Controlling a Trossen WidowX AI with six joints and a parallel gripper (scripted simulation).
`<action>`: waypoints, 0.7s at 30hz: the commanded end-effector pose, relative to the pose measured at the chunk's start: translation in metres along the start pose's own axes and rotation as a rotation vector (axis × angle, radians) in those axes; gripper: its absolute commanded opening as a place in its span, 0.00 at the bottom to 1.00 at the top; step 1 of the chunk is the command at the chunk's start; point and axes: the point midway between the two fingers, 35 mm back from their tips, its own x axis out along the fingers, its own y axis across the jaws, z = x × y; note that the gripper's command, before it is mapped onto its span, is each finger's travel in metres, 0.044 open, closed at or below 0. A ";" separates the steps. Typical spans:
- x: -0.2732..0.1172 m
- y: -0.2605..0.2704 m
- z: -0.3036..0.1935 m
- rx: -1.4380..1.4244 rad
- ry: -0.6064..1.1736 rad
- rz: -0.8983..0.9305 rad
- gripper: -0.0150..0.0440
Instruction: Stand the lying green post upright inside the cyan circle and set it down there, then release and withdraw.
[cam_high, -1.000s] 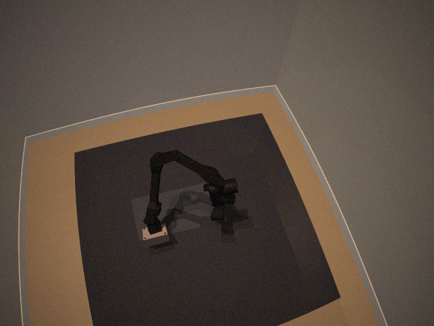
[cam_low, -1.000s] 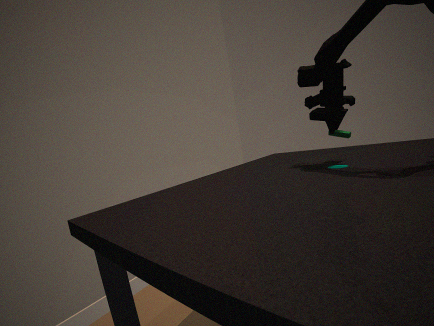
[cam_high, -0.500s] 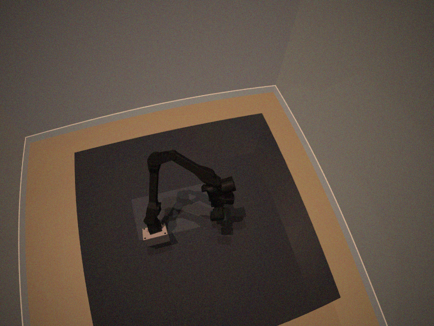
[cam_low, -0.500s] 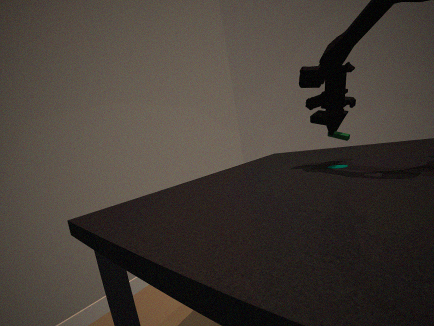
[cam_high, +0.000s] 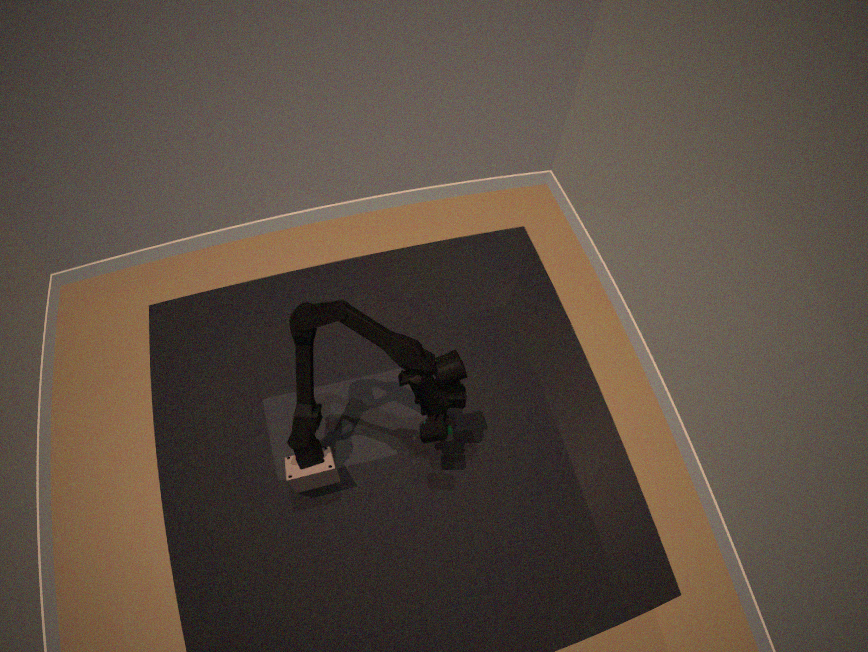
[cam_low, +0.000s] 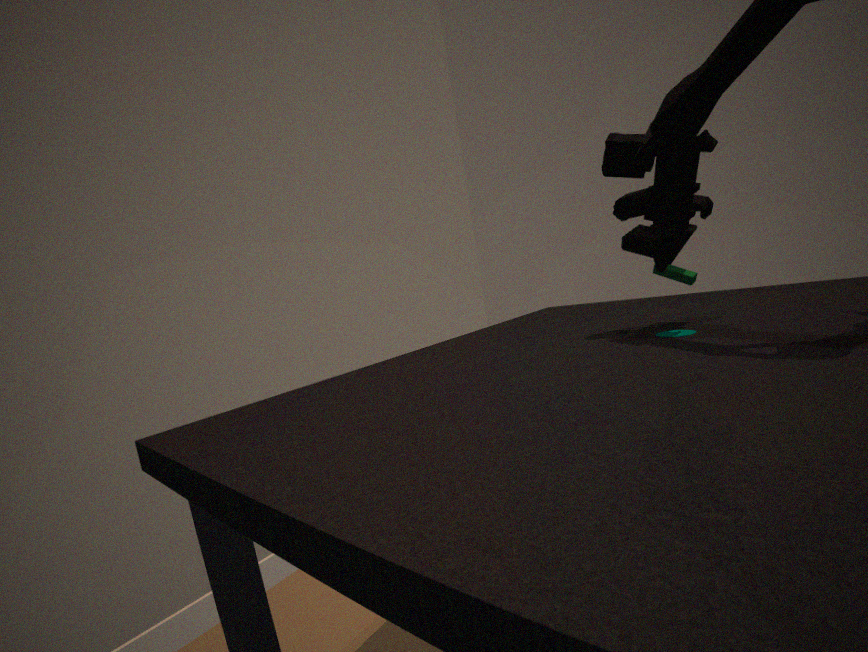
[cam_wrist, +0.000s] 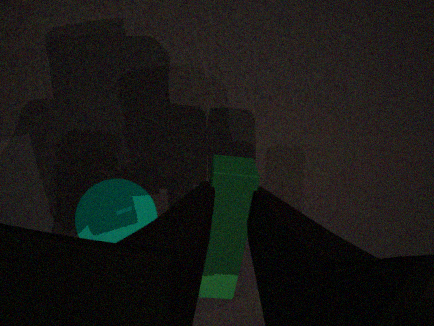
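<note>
My gripper (cam_low: 663, 267) (cam_wrist: 230, 194) is shut on the green post (cam_low: 679, 274) (cam_wrist: 229, 230) near one end. In the exterior view the post hangs in the air above the table, closer to level than upright, its free end a little lower. In the top view only a sliver of the post (cam_high: 450, 429) shows beside the dark fingers. The cyan circle (cam_low: 687, 332) (cam_wrist: 107, 195) lies flat on the table below, left of the post in the wrist view, partly in shadow and partly cut off by a finger. The arm hides it in the top view.
The arm's pale base block (cam_high: 315, 480) stands on the dark table (cam_high: 350, 561) (cam_low: 456, 477). The arm's shadow falls across the table around the cyan circle. The table's near edge and left corner show in the exterior view.
</note>
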 end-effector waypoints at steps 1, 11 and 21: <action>0.000 -0.001 0.000 0.008 -0.028 -0.012 0.29; 0.002 -0.001 0.001 0.012 -0.090 -0.031 0.29; 0.003 0.000 0.002 0.018 -0.154 -0.045 0.29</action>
